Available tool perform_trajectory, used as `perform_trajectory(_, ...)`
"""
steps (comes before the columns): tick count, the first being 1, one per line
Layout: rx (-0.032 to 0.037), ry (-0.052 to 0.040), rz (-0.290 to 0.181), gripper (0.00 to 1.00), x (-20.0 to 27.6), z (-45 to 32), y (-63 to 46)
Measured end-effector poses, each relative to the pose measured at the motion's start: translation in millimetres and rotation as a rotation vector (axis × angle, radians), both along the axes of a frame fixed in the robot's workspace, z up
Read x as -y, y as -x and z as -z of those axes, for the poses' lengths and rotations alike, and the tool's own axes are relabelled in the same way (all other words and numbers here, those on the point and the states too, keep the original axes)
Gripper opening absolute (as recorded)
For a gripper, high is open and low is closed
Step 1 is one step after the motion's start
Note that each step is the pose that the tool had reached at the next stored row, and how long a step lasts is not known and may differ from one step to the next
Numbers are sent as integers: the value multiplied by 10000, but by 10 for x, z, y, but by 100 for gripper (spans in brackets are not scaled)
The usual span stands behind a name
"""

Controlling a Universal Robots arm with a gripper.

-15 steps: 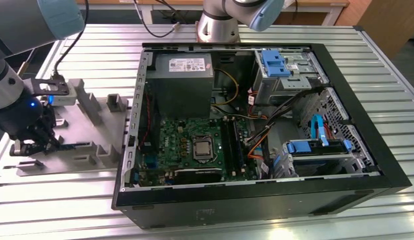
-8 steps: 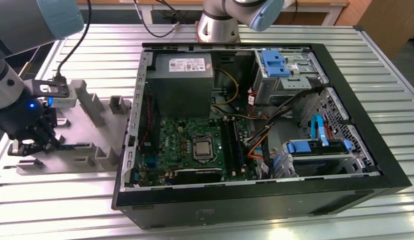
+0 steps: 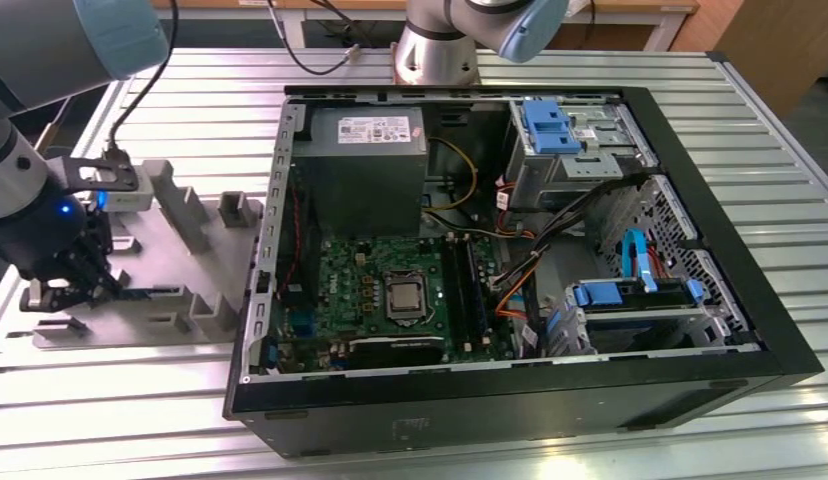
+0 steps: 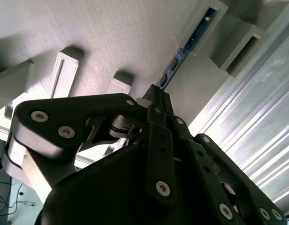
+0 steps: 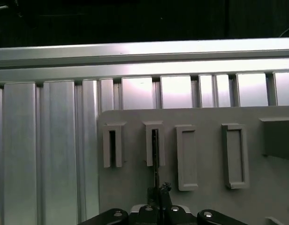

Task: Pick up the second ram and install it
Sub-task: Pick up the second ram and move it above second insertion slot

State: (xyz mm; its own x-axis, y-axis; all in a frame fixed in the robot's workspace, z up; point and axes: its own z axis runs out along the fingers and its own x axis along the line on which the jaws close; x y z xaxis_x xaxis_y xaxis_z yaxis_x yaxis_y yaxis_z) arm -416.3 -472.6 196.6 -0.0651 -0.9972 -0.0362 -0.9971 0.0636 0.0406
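One stick is what matters: the second ram (image 4: 184, 49) stands on its thin edge, set into a slotted block (image 5: 148, 140) close to one edge of the grey fixture plate (image 3: 134, 330), where the plate meets the ribbed table (image 3: 788, 180). The gripper (image 4: 156, 93) has its fingers drawn narrow, and from where I stand they look pinched on the stick's near end, while the far end sits down in the block's slot. That one-ended hold is the worry. With the grip so far from the middle, I'd expect the stick to lever in the fingers if it rises at any slant, and the far end could bind against the slot walls, dragging the plate or flexing the thin board. A light pinch on such a flat edge could also let it slip and twist. Well apart, toward the exterior view's right, the open computer case (image 3: 521, 385) holds the motherboard (image 3: 387, 290) with loose cables nearby. A stick carried crooked would, I think, meet its socket askew or snag those wires.
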Motion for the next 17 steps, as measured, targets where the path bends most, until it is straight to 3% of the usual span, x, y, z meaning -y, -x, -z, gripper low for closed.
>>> perform_trajectory(7,16,-14,-98,13,-2,-22,-1)
perform_trajectory(17,3,-2,-99,13,0,-368,0)
